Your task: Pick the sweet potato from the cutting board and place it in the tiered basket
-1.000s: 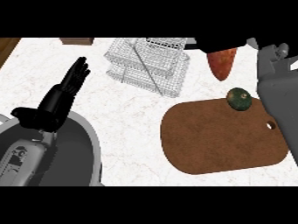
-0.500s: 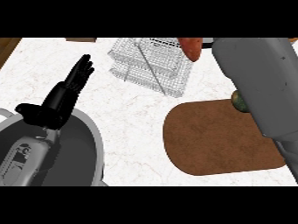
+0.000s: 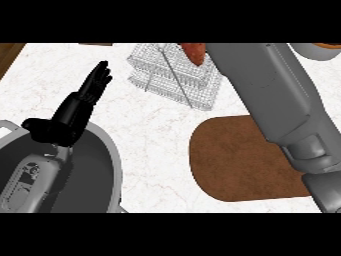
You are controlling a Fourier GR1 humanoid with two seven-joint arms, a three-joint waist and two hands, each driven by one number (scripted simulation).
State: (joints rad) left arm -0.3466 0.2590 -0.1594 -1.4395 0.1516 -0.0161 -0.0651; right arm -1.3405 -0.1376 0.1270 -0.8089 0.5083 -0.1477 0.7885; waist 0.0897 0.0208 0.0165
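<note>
White marbled counter (image 3: 151, 130) fills the frame, with a rounded brown wooden cutting board (image 3: 236, 160) at lower right. At top centre, the reddish-orange sweet potato (image 3: 195, 52) shows at the upper edge of the white wire tiered basket (image 3: 174, 75), its long axis running roughly top to bottom. The right hand is hidden behind its grey forearm (image 3: 276, 95), so I cannot tell its grip; it is plainly the nearer arm. The black left hand (image 3: 73, 112) rests open, fingers up, at left, well apart from the basket.
</note>
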